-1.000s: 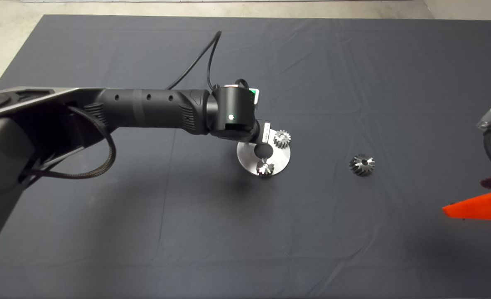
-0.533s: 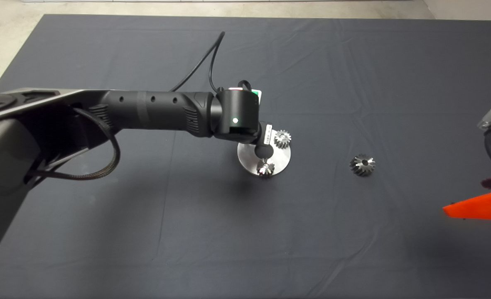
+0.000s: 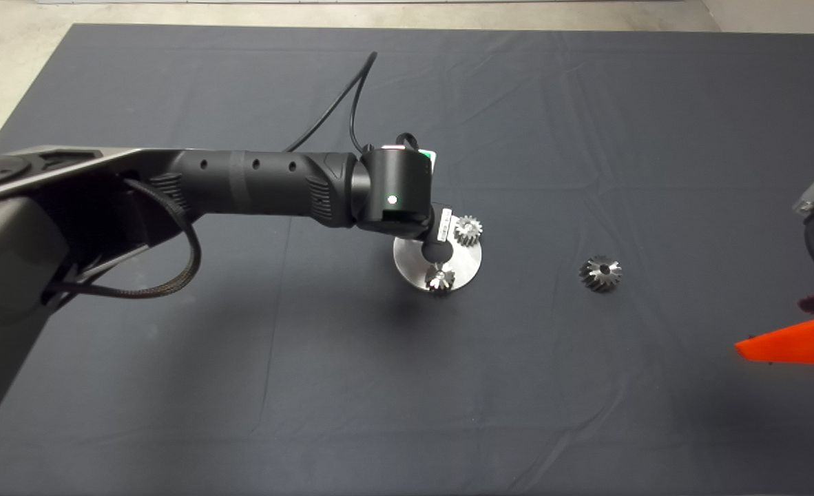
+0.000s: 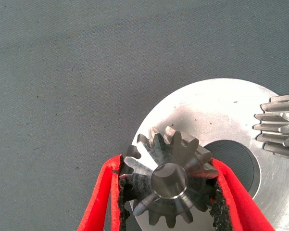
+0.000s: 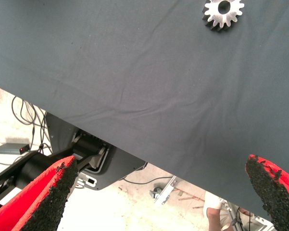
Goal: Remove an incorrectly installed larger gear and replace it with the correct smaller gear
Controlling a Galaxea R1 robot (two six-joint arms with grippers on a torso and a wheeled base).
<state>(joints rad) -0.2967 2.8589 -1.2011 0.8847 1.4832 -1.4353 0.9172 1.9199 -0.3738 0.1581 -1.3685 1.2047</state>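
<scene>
The black left arm [image 3: 255,186] reaches in over the dark mat [image 3: 173,386], hiding part of a round silver metal plate [image 3: 467,263]. The left gripper [image 4: 168,185] clamps a small bright silver smaller gear [image 4: 169,180] above that plate, beside two matching gears. Right of it lies the silver larger gear [image 3: 600,273], alone. The right gripper [image 5: 163,192] waits at the far right, fingers wide apart.

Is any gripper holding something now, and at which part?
The left gripper holds a small silver steel gear by opposite toothed sides, over the round metal plate. The right gripper holds nothing.
</scene>
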